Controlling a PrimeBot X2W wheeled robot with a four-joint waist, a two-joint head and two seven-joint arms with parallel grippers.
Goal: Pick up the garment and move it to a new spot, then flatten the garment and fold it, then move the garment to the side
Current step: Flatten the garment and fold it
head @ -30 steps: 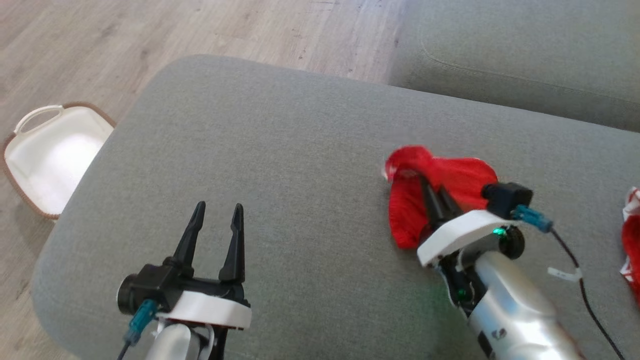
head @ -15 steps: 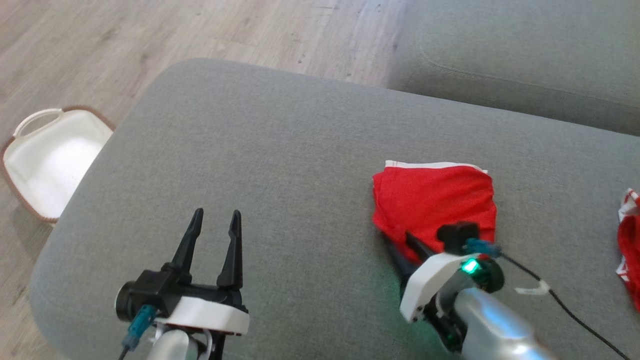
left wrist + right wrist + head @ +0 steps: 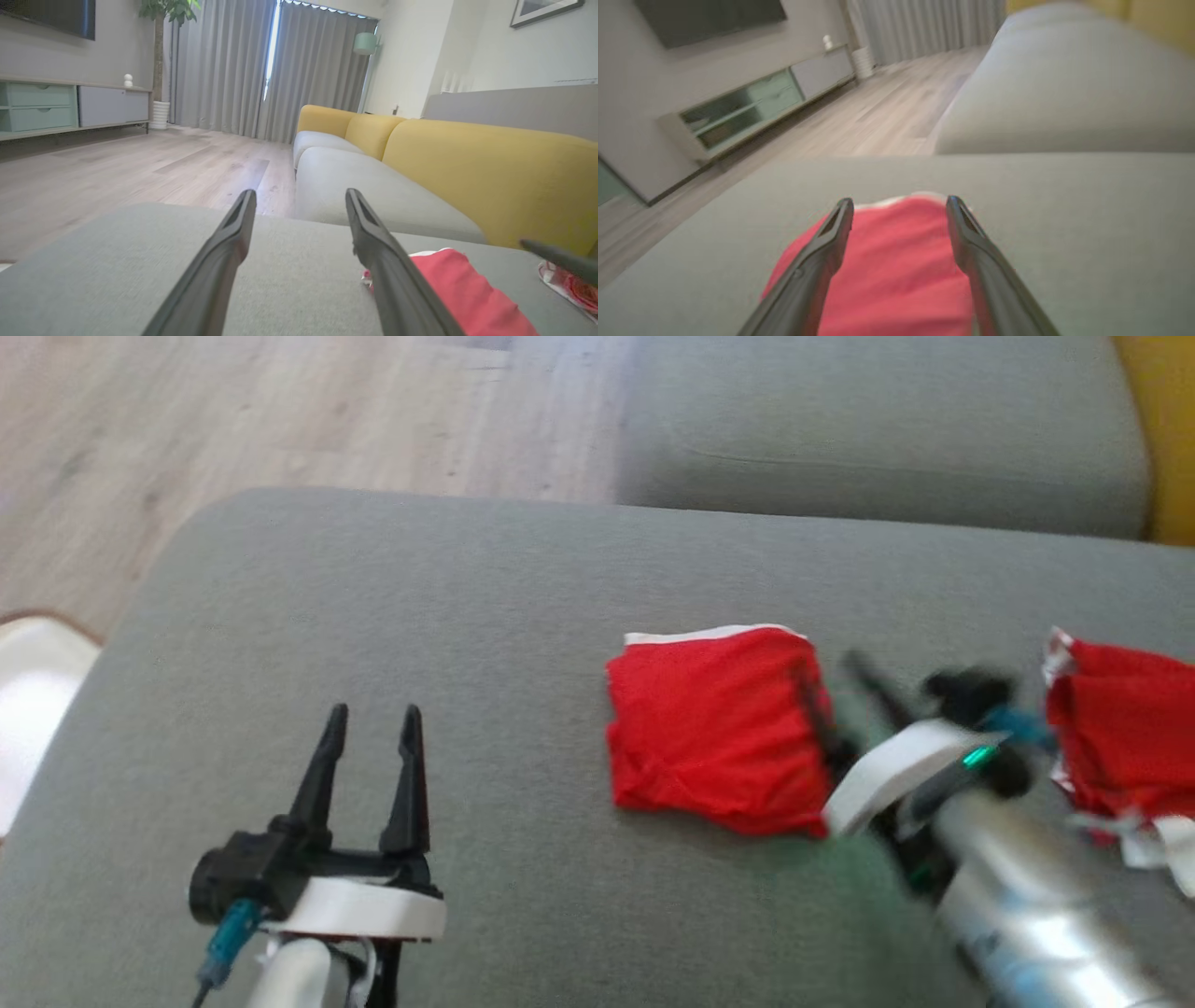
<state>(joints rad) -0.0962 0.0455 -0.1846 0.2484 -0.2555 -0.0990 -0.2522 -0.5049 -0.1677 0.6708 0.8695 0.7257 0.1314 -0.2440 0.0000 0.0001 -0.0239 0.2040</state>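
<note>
On the grey fabric sofa cushion (image 3: 467,597), the folded red garment with white trim (image 3: 714,728) lies flat, right of centre. The right gripper (image 3: 845,695), blurred, sits at its right edge with fingers apart, empty; the left gripper (image 3: 373,714) hovers well clear, fingers apart too. Pinching one layer only could spill the fold, or shove it into the crumpled red cloth (image 3: 1120,728) nearby.

Red garment (image 3: 714,728) with white trim on grey ottoman (image 3: 467,616); black fingers (image 3: 322,775).
</note>
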